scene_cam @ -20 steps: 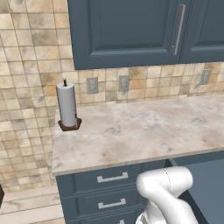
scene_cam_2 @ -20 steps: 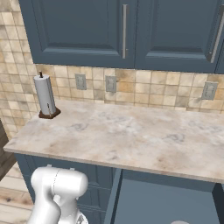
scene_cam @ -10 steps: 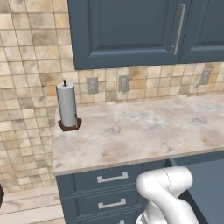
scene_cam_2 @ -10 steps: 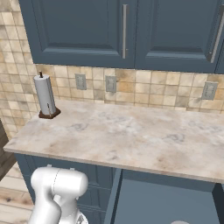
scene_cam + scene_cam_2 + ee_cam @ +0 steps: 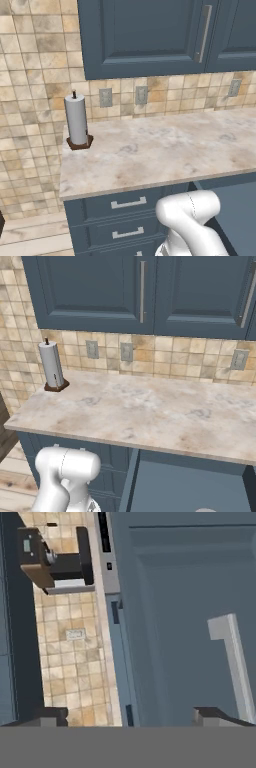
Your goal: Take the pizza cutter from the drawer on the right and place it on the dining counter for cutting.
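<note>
Drawer (image 5: 185, 612) interior is in plain view; its silver handle (image 5: 235, 662) runs off-frame. My pincer (image 5: 131, 717) is spread wide, holding nothing. Paper towel roll (image 5: 77, 120) stands on the worktop (image 5: 165, 150).

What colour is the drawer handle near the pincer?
Silver handle, on a navy drawer front; hand view.

Our arm (image 5: 192, 222) is smooth glossy white, built of rounded, bulbous segments with a thin seam line. Our two fingertips (image 5: 212, 716) are small, dark and blocky.
</note>
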You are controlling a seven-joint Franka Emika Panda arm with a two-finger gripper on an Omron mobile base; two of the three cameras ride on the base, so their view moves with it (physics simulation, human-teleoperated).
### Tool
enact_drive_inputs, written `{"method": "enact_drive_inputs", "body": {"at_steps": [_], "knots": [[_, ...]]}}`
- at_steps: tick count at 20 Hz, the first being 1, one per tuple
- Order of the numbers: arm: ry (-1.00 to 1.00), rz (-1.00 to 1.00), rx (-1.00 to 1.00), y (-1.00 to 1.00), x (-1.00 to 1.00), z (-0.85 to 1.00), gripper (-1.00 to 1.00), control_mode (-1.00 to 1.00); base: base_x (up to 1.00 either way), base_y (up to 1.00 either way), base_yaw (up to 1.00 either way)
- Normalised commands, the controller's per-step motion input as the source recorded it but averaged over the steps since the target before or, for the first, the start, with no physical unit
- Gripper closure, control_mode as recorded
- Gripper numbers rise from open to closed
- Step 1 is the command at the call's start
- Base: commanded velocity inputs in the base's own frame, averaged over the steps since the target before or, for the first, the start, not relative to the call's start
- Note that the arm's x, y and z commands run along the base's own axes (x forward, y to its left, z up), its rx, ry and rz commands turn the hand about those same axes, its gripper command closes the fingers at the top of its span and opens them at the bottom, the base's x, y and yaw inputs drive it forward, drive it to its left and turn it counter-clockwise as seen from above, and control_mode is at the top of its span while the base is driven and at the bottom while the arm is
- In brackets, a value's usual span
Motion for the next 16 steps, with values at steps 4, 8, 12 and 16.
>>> {"method": "enact_drive_inputs", "body": {"at_steps": [4, 8, 12, 16], "knots": [[0.03, 0.0, 0.0, 0.0, 0.0, 0.99, -1.0, -1.0, 0.0, 0.0, 0.0], [0.06, 0.0, 0.0, 0.01, 0.05, 0.75, -1.0, -1.0, 0.0, 0.0, 0.0], [0.09, 0.0, 0.0, 0.17, 0.57, 0.48, -1.0, -1.0, 0.0, 0.0, 0.0], [0.07, 0.0, 0.0, 0.08, 0.77, 0.31, -1.0, -1.0, 0.0, 0.0, 0.0]]}}
